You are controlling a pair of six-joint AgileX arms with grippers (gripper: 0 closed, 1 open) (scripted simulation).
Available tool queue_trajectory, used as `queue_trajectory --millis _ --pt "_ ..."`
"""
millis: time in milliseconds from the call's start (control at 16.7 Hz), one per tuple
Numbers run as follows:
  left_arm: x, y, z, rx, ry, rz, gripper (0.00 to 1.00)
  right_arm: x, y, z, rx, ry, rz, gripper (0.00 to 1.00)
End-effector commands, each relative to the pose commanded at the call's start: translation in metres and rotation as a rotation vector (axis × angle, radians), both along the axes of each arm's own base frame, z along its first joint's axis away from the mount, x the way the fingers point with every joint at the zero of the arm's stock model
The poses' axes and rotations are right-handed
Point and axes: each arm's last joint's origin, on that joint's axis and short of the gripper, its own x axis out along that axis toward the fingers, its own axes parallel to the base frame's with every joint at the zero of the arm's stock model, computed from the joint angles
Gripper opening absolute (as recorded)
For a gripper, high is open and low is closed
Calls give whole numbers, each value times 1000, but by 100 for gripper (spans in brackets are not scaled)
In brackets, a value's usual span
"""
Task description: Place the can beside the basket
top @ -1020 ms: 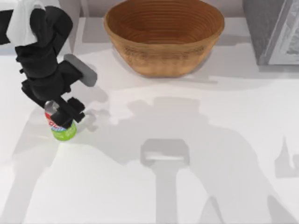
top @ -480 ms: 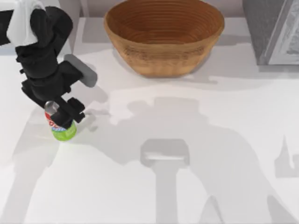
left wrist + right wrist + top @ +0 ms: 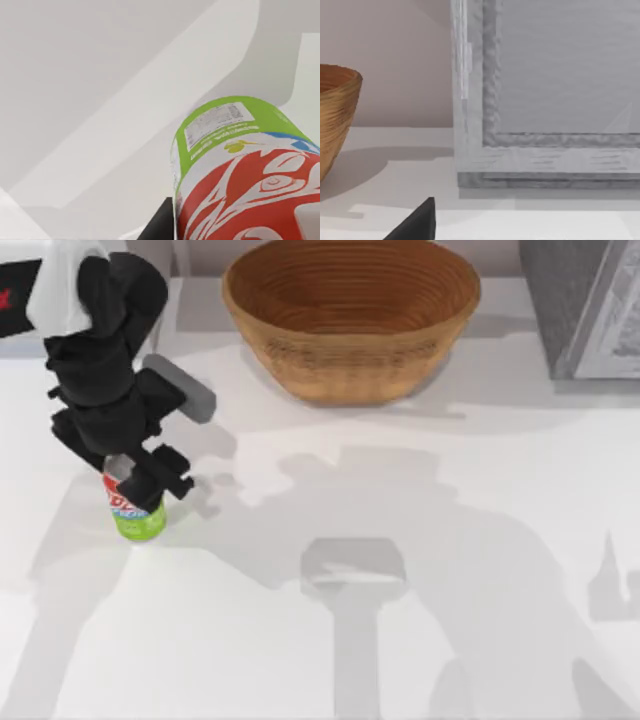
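The can (image 3: 138, 515) stands well left of the basket (image 3: 350, 330).

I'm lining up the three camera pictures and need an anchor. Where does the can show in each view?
Top view: the can stands at the table's left, under the left gripper, apart from the basket.
Left wrist view: the can looms close, green base outward.
Right wrist view: not in it.
Shared landmark: the basket, also in the right wrist view.

My left arm reaches down at the table's left side, my left gripper (image 3: 135, 485) pointing downward with its fingers closed on the can (image 3: 137, 515).
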Motion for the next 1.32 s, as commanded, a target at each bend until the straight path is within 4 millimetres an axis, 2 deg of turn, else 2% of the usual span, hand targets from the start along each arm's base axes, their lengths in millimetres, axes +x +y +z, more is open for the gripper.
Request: queue_trajectory --millis 180,420,660,840,1020,1320 --pt "3 -20 2 4 3 110 0 0 0 0 0 0 0 100" --pt "3 -57 9 4 -7 351 0 0 0 0 0 0 0 100" --pt "-3 -95 16 2 -15 594 0 0 0 0 0 0 0 100" --pt "-10 -115 19 2 -15 704 0 0 0 0 0 0 0 100" --pt "-14 -124 20 1 -14 746 0 0 0 0 0 0 0 100" --pt "-13 -123 20 0 -15 749 0 0 0 0 0 0 0 100"
